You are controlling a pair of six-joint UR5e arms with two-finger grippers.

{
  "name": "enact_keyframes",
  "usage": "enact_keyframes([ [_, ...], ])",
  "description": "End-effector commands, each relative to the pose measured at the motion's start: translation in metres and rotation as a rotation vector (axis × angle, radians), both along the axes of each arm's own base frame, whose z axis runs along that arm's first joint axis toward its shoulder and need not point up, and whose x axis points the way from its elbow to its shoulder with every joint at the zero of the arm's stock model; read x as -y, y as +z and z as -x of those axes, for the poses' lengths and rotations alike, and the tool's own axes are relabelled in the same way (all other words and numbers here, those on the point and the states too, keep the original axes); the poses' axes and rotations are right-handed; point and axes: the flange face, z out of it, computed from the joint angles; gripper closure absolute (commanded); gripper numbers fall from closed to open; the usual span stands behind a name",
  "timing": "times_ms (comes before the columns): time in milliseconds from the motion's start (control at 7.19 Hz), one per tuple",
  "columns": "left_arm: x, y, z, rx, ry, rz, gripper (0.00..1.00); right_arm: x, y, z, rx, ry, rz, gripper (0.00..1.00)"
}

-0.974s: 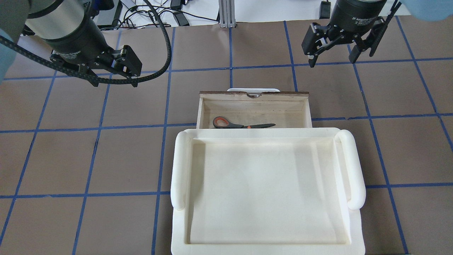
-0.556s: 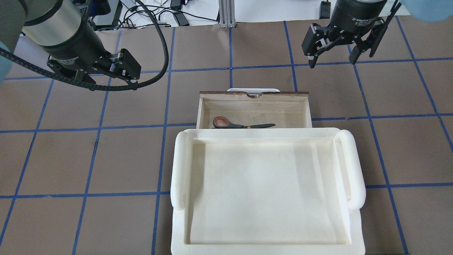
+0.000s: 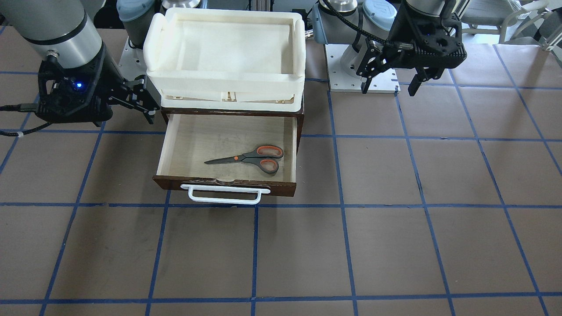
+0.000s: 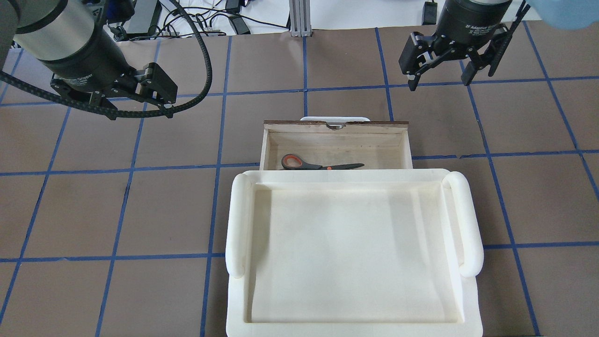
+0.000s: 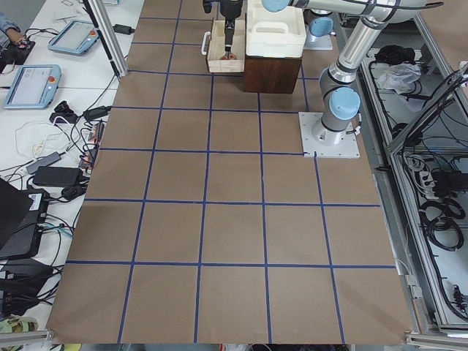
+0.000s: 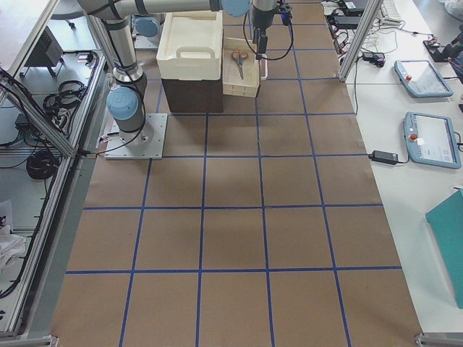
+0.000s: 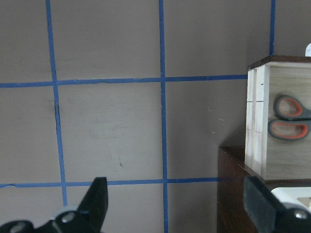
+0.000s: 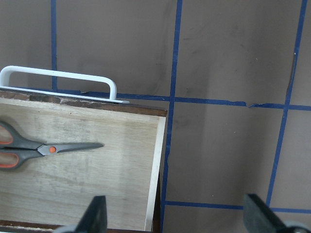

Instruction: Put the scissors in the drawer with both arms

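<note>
The scissors (image 3: pixel 252 158) lie flat inside the open drawer (image 3: pixel 228 184), handle loops toward my left side. They also show in the overhead view (image 4: pixel 318 165) and both wrist views (image 7: pixel 290 116) (image 8: pixel 43 148). The drawer's white bar handle (image 3: pixel 224 199) faces away from me. My left gripper (image 4: pixel 139 112) is open and empty, hovering well to the left of the drawer; it also shows in the front view (image 3: pixel 388 90). My right gripper (image 4: pixel 440 84) is open and empty, above the table just past the drawer's right front corner, and shows in the front view (image 3: pixel 145 103).
A cream-white plastic tray (image 4: pixel 236 220) sits on top of the dark brown cabinet (image 6: pixel 189 94) that the drawer slides out of. The brown table top (image 3: pixel 395 219) carries a blue tape grid. Cables and tablets lie beyond the table's far edge (image 4: pixel 210 18).
My left gripper has drifted left and a little farther from the drawer. My right gripper, the scissors and the drawer have not visibly moved.
</note>
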Motion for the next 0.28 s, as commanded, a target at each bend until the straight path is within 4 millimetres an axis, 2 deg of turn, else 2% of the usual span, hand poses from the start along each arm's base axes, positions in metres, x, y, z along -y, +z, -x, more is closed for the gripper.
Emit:
enact_keyframes([
  [0,-0.0006,0.0009,-0.0005,-0.001,0.002,0.003,0.00,0.0006,-0.0007,0.0001,-0.001,0.000,0.000,0.00],
  [139,-0.0005,0.0010,-0.0005,-0.001,0.002,0.004,0.00,0.0005,-0.0008,0.0001,-0.001,0.000,-0.002,0.00],
])
